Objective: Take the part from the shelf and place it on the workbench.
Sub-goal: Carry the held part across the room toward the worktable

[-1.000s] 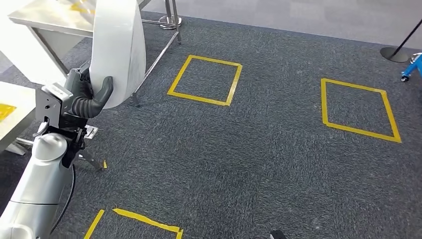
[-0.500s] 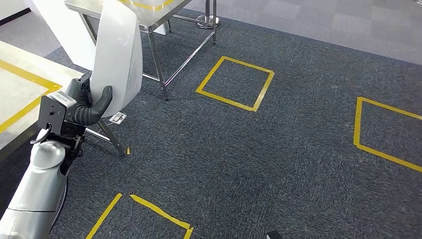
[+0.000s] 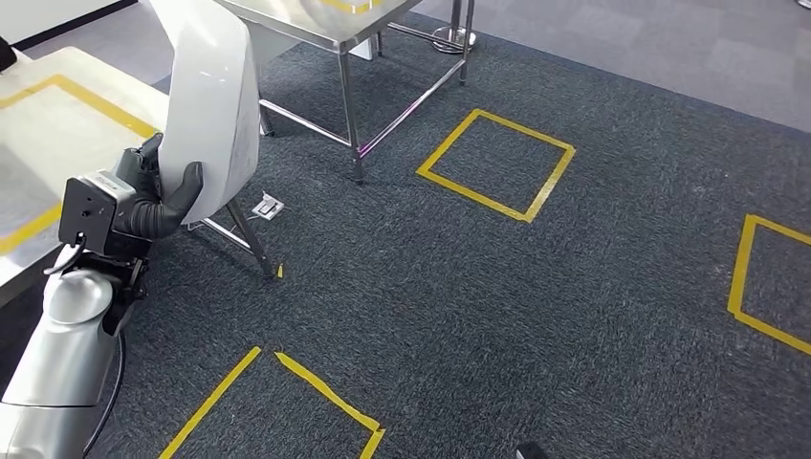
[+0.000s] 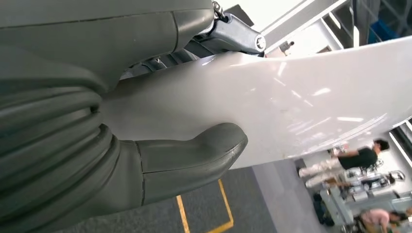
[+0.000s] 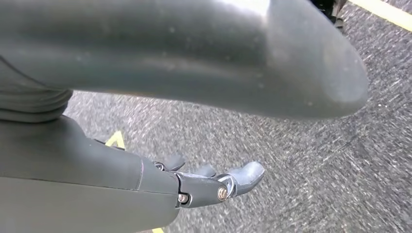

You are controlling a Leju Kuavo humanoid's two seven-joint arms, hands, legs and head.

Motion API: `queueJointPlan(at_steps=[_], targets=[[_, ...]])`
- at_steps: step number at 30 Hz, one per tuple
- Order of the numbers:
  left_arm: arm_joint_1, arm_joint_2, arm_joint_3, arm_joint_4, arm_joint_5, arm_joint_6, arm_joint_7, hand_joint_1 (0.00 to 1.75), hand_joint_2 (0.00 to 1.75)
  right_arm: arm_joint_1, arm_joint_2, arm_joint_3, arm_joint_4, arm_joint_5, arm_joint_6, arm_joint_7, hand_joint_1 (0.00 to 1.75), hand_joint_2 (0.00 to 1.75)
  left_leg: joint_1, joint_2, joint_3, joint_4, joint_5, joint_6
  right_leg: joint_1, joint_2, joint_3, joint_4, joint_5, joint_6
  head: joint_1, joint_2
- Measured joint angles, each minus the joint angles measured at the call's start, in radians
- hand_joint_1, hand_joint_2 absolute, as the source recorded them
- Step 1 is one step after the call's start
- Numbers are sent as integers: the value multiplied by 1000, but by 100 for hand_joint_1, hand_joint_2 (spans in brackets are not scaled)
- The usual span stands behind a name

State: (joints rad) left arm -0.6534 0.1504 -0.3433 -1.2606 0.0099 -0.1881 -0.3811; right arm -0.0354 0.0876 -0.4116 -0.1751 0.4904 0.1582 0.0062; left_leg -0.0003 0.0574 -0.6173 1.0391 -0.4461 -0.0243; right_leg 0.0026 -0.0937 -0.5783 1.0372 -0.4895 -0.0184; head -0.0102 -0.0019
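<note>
The part (image 3: 208, 91) is a large, smooth, glossy white curved panel, longer than it is wide, with rounded edges. It stands roughly upright, rising from the left hand (image 3: 158, 196), which holds its lower end: the thick grey thumb presses on the panel's outer face, the darker fingers lie behind it. It hangs in the air over the dark carpet, beside the workbench (image 3: 57, 115) with yellow tape lines, not touching it. In the left wrist view its surface (image 4: 291, 102) shows bright reflections.

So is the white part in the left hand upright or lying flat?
Upright. In the head view the white part stands tall above the left hand, whose thumb presses its lower face, above the carpet.
</note>
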Motion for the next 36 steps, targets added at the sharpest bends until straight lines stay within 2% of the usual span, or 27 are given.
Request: queueJointPlan(at_steps=[2,3,4,6,8,9,10,11,13,14,15,17,18,20,22,23,24,25,26,27,28,30,31,33,34,35,36], targets=[[-5,-1,0,6,-2,0,2,175,175,-2,0,0,0,-3,-1,2,0,0,-1,-20,-1,-2,2,17,3,-17,2,-1,-2,8,3,0],[-9,-2,0,9,-3,0,3,175,175,-3,0,0,0,-5,-2,2,0,0,1,-29,-2,-3,4,22,1,-9,1,4,-8,14,3,0],[-15,-4,0,14,-5,0,4,175,175,-4,-1,0,0,-7,-2,1,0,0,4,-38,-3,-5,7,28,-1,12,-6,23,-21,20,4,0],[-29,-12,-2,23,-8,0,4,175,175,-4,-1,-1,0,-10,-4,0,0,0,8,-56,-4,-6,9,36,-6,67,-51,121,-75,31,7,0],[-35,-23,-4,33,-11,0,4,175,175,-2,0,-1,0,-11,-4,0,0,0,8,-78,-5,-6,10,41,-7,87,-115,251,-125,34,9,0],[-36,-26,-7,37,-11,0,4,175,175,-1,0,-1,0,-12,-4,0,0,0,8,-89,-5,-5,11,41,-7,89,-134,284,-128,34,9,0],[-37,-28,-8,41,-11,0,4,175,175,-1,0,-2,0,-12,-4,1,0,0,8,-100,-5,-5,11,40,-8,90,-134,277,-111,32,9,0],[-39,-29,-10,44,-12,0,4,175,175,-1,0,-2,0,-12,-4,1,0,0,8,-111,-5,-4,12,39,-8,95,-115,232,-79,28,10,0],[-45,-32,-11,48,-12,0,4,175,175,0,0,-2,0,-12,-5,0,0,0,8,-132,-7,-2,14,33,-11,134,-51,89,-13,21,10,0],[-48,-34,-11,50,-12,0,4,175,175,0,-1,-2,0,-12,-5,0,0,0,8,-143,-10,-2,16,28,-11,152,-28,37,4,20,10,0],[-50,-35,-11,52,-12,0,4,175,175,0,-1,-2,0,-12,-6,0,0,0,8,-152,-13,-2,18,22,-11,164,-16,9,10,18,10,0],[-52,-36,-12,55,-12,0,4,175,175,-1,0,-2,0,-12,-6,1,0,0,10,-173,-17,-8,25,8,-10,151,-12,1,11,13,10,0],[-52,-36,-12,56,-12,0,4,175,175,-2,1,-2,0,-12,-6,1,0,0,9,-174,-19,-8,25,2,-12,139,-9,-4,14,7,10,0],[-55,-36,-13,58,-13,0,4,175,175,-3,3,-2,0,-12,-6,0,0,0,6,-139,-41,32,-4,-7,-17,116,-4,-15,22,-6,6,0],[-59,-36,-14,61,-13,0,4,175,175,-1,3,-3,0,-13,-6,0,0,0,5,-87,-93,151,-68,-13,-16,93,-3,-17,23,-14,1,0],[-59,-36,-14,64,-13,0,4,175,175,0,3,-3,0,-13,-6,0,0,0,7,-75,-121,215,-95,-16,-15,82,-3,-17,22,-15,1,0],[-57,-36,-14,66,-13,0,4,175,175,1,3,-3,0,-13,-6,0,0,0,8,-69,-138,256,-106,-18,-14,70,-3,-17,21,-15,1,0],[-56,-36,-14,68,-13,0,4,175,175,1,3,-3,0,-13,-6,0,0,0,8,-66,-138,261,-98,-19,-14,58,-3,-16,20,-15,1,0],[-56,-36,-14,70,-13,0,4,175,175,1,3,-3,0,-13,-6,0,0,0,9,-61,-118,227,-74,-19,-14,47,-2,-15,19,-14,1,0],[-58,-36,-14,71,-13,0,4,175,175,0,3,-3,0,-13,-6,0,0,0,9,-49,-83,163,-41,-18,-14,37,-1,-13,17,-11,1,0],[-60,-36,-14,71,-13,0,4,175,175,-1,4,-3,0,-13,-6,0,0,0,6,-25,-45,94,-19,-16,-11,28,-1,-10,13,-7,0,0],[-65,-37,-15,71,-13,0,3,175,175,-1,4,-3,0,-13,-6,0,0,0,0,7,0,8,0,-1,-4,10,-1,-4,7,2,2,0],[-65,-38,-15,72,-13,-1,3,175,175,-1,4,-4,0,-13,-6,0,0,0,-4,9,3,-2,-3,8,0,1,-1,-3,5,6,3,0],[-66,-38,-15,74,-13,-1,2,175,175,-2,4,-6,0,-13,-6,0,0,0,-2,-13,0,-4,1,22,0,-12,2,-2,0,15,5,0],[-68,-39,-15,75,-13,-2,2,175,175,-2,4,-7,0,-13,-7,0,0,0,1,-24,0,-6,3,28,-1,-1,-1,7,-8,21,5,0],[-70,-41,-15,76,-13,-2,2,175,175,-2,4,-8,0,-12,-7,-1,0,0,4,-33,0,-7,5,34,-4,21,-12,34,-26,27,6,0],[-72,-45,-15,77,-13,-2,1,175,175,-2,4,-8,0,-10,-7,-1,0,0,7,-43,0,-8,7,38,-7,48,-34,82,-53,33,8,0]])
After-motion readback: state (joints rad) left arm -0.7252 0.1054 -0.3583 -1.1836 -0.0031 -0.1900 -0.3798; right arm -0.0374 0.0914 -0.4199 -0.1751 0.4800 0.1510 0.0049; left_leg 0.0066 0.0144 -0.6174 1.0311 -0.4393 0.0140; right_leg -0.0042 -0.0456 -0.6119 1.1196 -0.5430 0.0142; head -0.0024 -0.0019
